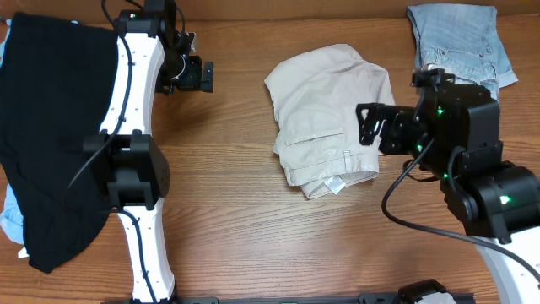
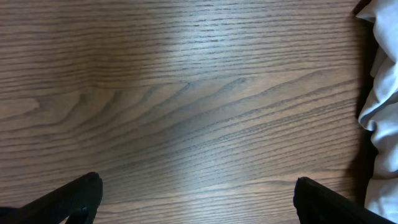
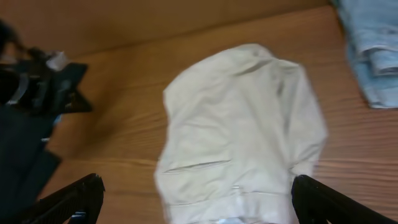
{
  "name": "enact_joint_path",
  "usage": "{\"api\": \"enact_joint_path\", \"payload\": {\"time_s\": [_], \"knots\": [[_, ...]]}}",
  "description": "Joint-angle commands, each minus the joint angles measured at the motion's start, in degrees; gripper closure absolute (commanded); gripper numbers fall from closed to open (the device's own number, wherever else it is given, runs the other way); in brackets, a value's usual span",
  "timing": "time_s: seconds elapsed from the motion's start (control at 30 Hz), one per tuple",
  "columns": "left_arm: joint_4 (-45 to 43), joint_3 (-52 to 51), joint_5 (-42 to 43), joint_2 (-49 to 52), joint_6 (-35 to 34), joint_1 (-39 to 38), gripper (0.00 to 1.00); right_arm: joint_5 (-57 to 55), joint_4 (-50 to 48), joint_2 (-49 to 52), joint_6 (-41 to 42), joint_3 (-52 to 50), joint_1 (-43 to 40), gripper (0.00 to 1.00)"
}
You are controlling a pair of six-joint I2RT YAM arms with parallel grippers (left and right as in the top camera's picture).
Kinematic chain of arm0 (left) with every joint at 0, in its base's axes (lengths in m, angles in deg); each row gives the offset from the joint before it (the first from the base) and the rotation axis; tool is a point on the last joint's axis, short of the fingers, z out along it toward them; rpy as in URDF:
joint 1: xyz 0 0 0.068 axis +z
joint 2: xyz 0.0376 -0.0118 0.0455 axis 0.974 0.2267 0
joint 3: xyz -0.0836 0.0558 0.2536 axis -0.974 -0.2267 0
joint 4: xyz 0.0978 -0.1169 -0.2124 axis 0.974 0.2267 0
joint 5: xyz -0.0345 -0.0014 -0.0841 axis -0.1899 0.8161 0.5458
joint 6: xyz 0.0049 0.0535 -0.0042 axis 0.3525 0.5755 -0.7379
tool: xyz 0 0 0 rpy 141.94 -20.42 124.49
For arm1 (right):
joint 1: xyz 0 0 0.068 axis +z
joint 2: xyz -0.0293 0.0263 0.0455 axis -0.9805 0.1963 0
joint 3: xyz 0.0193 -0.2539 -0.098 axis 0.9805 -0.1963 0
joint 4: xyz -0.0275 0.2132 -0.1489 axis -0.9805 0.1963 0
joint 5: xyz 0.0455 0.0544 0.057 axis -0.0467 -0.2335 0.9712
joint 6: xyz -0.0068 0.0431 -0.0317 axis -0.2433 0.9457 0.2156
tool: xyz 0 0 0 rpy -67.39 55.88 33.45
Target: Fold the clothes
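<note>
Wood-grain table (image 1: 253,211): khaki shorts (image 1: 325,118) bunched at centre, black garment (image 1: 51,127) along the left edge, denim shorts (image 1: 460,42) at the far right corner; left gripper (image 1: 202,74) and right gripper (image 1: 364,125) both spread wide, empty

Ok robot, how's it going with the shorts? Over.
Left tool open, over bare table. Right tool open, at right edge of shorts. Shorts bunched mid-table, label showing. Nothing on them.

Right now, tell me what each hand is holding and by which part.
Nothing is held. The left hand is open over the wooden table; the right hand is open near the khaki shorts, gripping nothing.
</note>
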Motion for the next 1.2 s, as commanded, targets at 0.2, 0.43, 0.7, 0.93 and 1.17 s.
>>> {"api": "enact_joint_path", "payload": {"time_s": [0.2, 0.43, 0.7, 0.93, 1.17], "knots": [[-0.02, 0.94, -0.37, -0.66, 0.07, -0.7, 0.0, -3.13, -19.32, -14.97, -2.89, -21.97, -2.93, 0.0], [-0.04, 0.94, -0.37, -0.66, 0.07, -0.7, 0.0, -1.97, -38.21, -39.56, -2.8, -51.56, -4.5, 0.0], [-0.04, 0.94, -0.35, -0.66, 0.07, -0.7, 0.0, -2.05, -48.06, -56.41, -2.82, -70.2, -6.47, 0.0], [-0.04, 0.94, -0.37, -0.66, 0.07, -0.7, 0.0, -2.56, -54.31, -62.12, -2.89, -76.26, -7.39, 0.0], [-0.02, 0.94, -0.37, -0.66, 0.07, -0.7, 0.0, -2.08, -49.13, -63.71, -2.69, -76.26, -7.63, 0.0]]}}
